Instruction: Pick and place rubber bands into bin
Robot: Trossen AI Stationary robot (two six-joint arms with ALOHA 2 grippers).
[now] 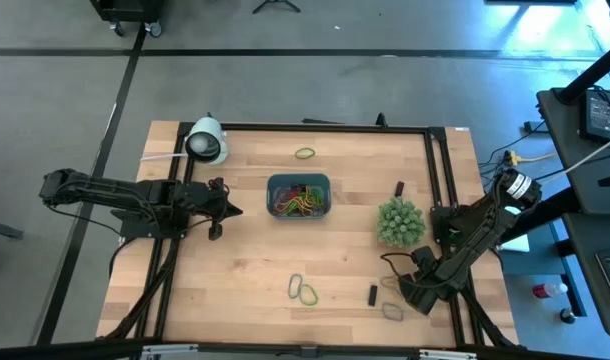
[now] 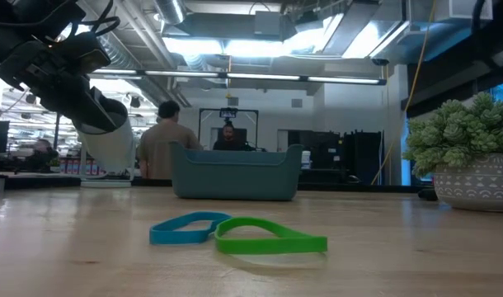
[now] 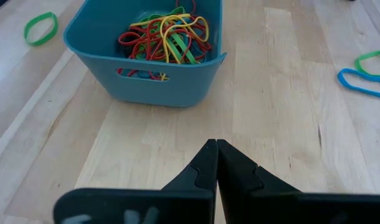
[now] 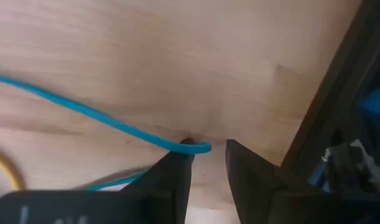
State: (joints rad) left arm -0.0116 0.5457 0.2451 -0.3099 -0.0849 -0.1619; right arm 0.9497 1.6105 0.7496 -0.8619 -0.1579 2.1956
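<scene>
The teal bin [image 1: 298, 195] [image 3: 154, 79] [image 2: 235, 173] stands mid-table, holding a tangle of red, green and yellow rubber bands [image 3: 165, 37]. My left gripper [image 1: 228, 208] [image 3: 215, 147] is shut and hovers left of the bin, pointing at it. My right gripper [image 1: 401, 292] [image 4: 207, 148] is low at the near right, fingers a little apart, pointing down at the wood. The end of a blue rubber band [image 4: 109, 121] [image 1: 392, 311] lies between its fingertips. A blue band [image 2: 185, 228] and a green band [image 2: 268, 235] lie flat near the front edge. My right gripper comes from above, slanting down to the table. One fingertip [image 4: 185, 149] stands right at the looped end [image 4: 201, 148] of the blue band, which is raised off the wood. I cannot tell whether the finger touches it.
A spiky green plant [image 1: 400, 222] [image 2: 470, 136] stands just beyond the right gripper. Two black blocks [image 1: 373, 295] [image 1: 399, 188], a white dome [image 1: 207, 140], a lone green band [image 1: 305, 153] [image 3: 40, 28] and a yellow band [image 4: 6, 165] lie around. People show in the room behind.
</scene>
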